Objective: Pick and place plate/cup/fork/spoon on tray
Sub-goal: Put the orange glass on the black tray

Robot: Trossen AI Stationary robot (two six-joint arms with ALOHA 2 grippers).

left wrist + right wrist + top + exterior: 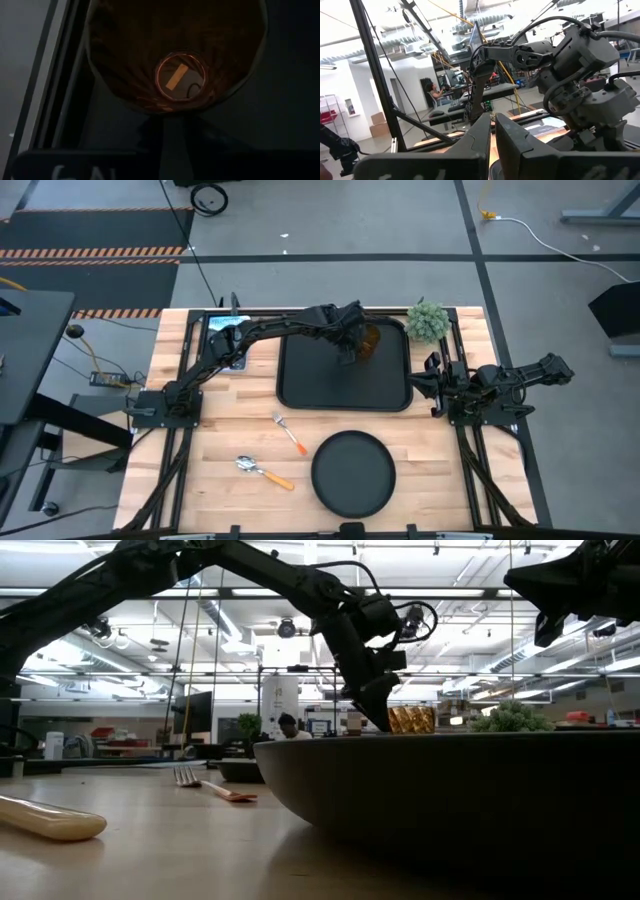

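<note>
The amber cup (pixel 369 340) is over the far right corner of the black tray (pixel 300 385). My left gripper (pixel 349 348) is right beside it, shut on it. In the low view the cup (pixel 411 719) is upright, with its base hidden behind the plate (pixel 450 790). The left wrist view looks down into the cup (pixel 180 77). The round black plate (pixel 353 472), the fork (pixel 289 434) and the spoon (pixel 264 472) lie on the table, nearer than the tray. My right gripper (pixel 432 380) is shut and empty, just off the tray's right edge. My left gripper holds the cup by its wall near the rim (pixel 165 111); its fingers (pixel 172 145) stand close together there and point down from above. The dark hides whether one finger is inside. The cup is upright; the plate hides whether its base rests on the tray.
A small green plant (pixel 428 320) stands at the far right, just beyond the tray's corner. A tablet-like object (pixel 225 330) lies at the far left under the left arm. Bare wood shows to the tray's left and around the fork and spoon.
</note>
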